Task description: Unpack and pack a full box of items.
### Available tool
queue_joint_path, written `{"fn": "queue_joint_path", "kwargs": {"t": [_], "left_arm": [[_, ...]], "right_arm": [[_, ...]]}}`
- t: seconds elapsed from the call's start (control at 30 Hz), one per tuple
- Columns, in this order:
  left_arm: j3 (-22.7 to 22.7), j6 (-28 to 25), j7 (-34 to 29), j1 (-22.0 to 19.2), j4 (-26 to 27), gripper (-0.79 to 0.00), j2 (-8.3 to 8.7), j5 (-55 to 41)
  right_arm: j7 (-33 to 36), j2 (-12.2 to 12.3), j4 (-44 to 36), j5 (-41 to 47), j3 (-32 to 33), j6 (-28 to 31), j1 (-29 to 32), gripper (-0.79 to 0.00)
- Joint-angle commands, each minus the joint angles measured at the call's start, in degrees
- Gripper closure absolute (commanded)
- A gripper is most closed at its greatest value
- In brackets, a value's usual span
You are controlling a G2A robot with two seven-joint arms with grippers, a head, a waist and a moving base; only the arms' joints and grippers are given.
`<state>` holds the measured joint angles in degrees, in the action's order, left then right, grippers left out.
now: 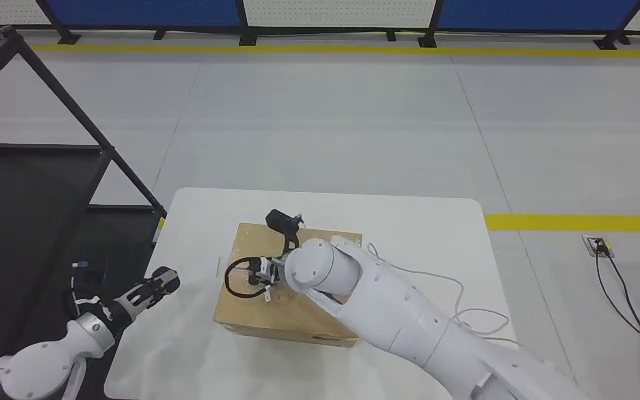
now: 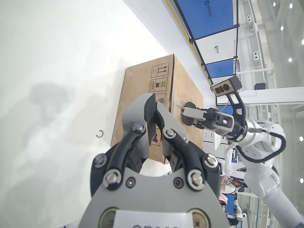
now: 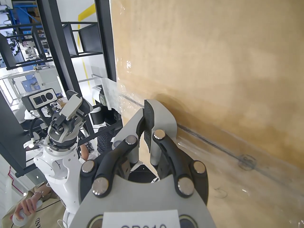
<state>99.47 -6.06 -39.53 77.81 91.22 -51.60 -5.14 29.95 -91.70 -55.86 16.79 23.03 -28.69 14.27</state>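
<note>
A closed cardboard box (image 1: pixel 262 312) stands in the middle of the white table (image 1: pixel 420 225), its top seam (image 3: pixel 213 143) sealed with clear tape. My right gripper (image 1: pixel 260 271) is over the box's top near its left edge; in the right wrist view its shut fingertips (image 3: pixel 148 110) rest at the taped seam, holding nothing that I can see. A loose end of tape (image 3: pixel 108 93) sticks out past the box's edge. My left gripper (image 2: pixel 154 106) is shut and empty, low over the table to the left of the box (image 2: pixel 163 88), clear of it.
A black metal rack (image 1: pixel 60 200) stands off the table's left side. A small C-shaped ring (image 2: pixel 100 133) lies on the table between the left gripper and the box. A thin white cable (image 1: pixel 440 285) trails over the table's right part.
</note>
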Motion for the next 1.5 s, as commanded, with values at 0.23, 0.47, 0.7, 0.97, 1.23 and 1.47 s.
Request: {"fn": "queue_joint_path", "kwargs": {"t": [0.23, 0.47, 0.7, 0.97, 1.23, 1.47], "left_arm": [[-1.22, 0.63, -0.65, -1.54, 0.74, 0.0, -0.04, 0.84], [-3.36, 1.48, -1.32, -3.5, 1.48, 0.0, -0.14, 2.11], [-5.08, 2.05, -1.72, -5.13, 1.98, 0.0, -0.24, 3.17], [-6.86, 2.38, -2.32, -6.51, 2.05, 0.0, -0.35, 4.07], [-7.4, 2.46, -2.62, -7.05, 2.34, 0.0, -0.38, 4.53], [-8.03, 2.75, -2.73, -7.45, 2.85, 0.0, -0.41, 5.12]], "right_arm": [[6.75, 1.55, -2.73, -4.17, 2.53, -1.2, 0.93, 0.0], [5.56, 6.24, -13.3, -11.32, 8.59, -7.75, 6.34, 0.0], [5.7, 10.02, -22.72, -16.93, 14.3, -16.46, 13.01, 0.0], [6.92, 13.58, -30.33, -21.26, 21.7, -22.08, 19.71, 0.0], [5.43, 15.75, -35.37, -23.77, 27.8, -25.48, 25.46, 0.0], [4.08, 17.53, -41.23, -25.01, 33.44, -25.63, 32.13, 0.0]]}}
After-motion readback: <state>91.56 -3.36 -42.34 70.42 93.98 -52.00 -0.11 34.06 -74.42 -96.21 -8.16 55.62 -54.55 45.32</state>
